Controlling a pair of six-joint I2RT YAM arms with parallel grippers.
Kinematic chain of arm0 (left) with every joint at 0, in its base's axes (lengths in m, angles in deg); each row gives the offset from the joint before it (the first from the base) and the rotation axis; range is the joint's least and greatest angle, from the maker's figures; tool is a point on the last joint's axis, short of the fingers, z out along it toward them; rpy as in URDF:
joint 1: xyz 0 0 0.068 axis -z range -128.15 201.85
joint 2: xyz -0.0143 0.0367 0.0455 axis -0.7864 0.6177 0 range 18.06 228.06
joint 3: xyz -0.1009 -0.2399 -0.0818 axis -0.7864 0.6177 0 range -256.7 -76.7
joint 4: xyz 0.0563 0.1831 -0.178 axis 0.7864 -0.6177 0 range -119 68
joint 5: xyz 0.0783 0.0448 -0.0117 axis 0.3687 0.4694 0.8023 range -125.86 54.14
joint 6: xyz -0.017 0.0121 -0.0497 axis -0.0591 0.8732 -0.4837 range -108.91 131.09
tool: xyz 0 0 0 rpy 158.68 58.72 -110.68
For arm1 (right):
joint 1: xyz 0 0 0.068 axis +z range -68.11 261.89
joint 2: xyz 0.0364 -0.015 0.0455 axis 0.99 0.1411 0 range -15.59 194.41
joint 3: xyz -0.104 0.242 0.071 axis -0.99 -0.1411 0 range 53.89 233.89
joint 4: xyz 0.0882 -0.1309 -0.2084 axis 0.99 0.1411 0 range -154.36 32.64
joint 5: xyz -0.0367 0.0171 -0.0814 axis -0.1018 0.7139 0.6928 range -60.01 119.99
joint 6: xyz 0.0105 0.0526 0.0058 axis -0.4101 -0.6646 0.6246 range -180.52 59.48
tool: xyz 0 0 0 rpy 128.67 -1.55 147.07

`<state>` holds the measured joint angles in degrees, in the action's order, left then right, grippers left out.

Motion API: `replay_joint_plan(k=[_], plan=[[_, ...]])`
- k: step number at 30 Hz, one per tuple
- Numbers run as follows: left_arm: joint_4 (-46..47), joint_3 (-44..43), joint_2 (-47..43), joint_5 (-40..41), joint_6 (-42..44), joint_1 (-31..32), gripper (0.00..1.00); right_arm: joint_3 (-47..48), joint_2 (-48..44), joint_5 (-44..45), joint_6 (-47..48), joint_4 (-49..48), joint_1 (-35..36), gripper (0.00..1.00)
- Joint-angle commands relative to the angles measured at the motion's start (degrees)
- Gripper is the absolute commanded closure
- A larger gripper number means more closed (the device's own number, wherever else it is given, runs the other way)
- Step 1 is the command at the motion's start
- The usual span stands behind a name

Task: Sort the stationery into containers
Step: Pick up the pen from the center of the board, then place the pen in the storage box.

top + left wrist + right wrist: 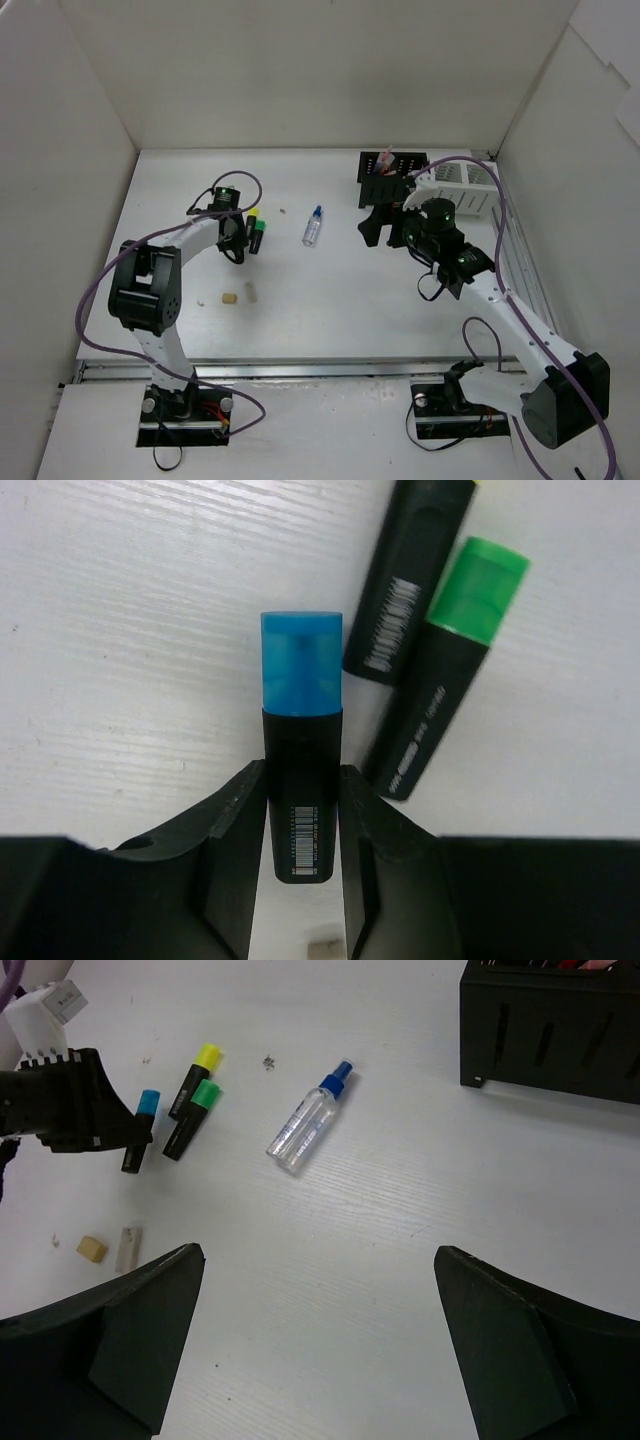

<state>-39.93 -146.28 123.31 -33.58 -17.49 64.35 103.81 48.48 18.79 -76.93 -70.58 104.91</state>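
Note:
My left gripper is shut on the black body of a blue-capped highlighter that is lifted just off the table, and it also shows in the right wrist view. A green-capped highlighter and a yellow-capped one lie just to its right. A clear blue-capped bottle lies mid-table. My right gripper is open and empty above the table, in front of the black organiser. A white bin stands beside the organiser.
A tan eraser and a white eraser lie near the front left. Pens stick up from the organiser. White walls close the table on the left, back and right.

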Motion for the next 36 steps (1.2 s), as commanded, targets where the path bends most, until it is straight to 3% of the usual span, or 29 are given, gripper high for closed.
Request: replay_joint_plan(k=[1, 6, 10, 16, 21, 27, 30, 33, 34, 36], plan=[[3.86, 1.55, -11.0, -5.08, 6.41, 0.69, 1.0, 0.98, -0.7, -2.41, -1.43, -4.15, 0.26, 0.02], [7.12, 7.87, -21.12, -14.29, 19.92, 5.6, 1.0, -0.07, 2.36, -12.52, -7.23, -10.64, 0.79, 0.02], [11.69, 12.8, -29.82, -21.35, 26.71, 11.14, 1.0, -1.48, 5.61, -15.78, -15.47, -23.8, 2.46, 0.02], [12.13, 12.46, -31.86, -22.59, 27.53, 15.63, 1.0, 1.59, 13.09, -14.21, -21.29, -29.9, 8.34, 0.02], [13.27, 11.75, -32.48, -22.59, 27.17, 18.79, 1.0, 2.38, 17.48, -4.63, -25.25, -30.08, 11.42, 0.02], [13.36, 9.55, -30.9, -21.88, 26.03, 20.82, 1.0, 5.89, 22.84, -4.18, -25.08, -31.49, 14.85, 0.06], [14.06, 9.2, -30.81, -21.71, 25.85, 21.43, 1.0, 6.69, 24.51, -3.04, -25.26, -31.57, 15.91, 0.13], [14.68, 9.03, -31.68, -21.27, 25.5, 21.96, 1.0, 6.69, 24.96, -2.07, -26.22, -31.75, 16.09, 0.38], [14.77, 8.59, -31.6, -20.57, 25.07, 21.96, 1.0, 6.6, 24.79, -1.72, -26.4, -31.84, 16.09, 0.55], [14.42, 7.89, -31.16, -19.08, 24.54, 21.96, 1.0, 6.26, 23.91, -1.19, -26.23, -32.1, 16.44, 0.68]])
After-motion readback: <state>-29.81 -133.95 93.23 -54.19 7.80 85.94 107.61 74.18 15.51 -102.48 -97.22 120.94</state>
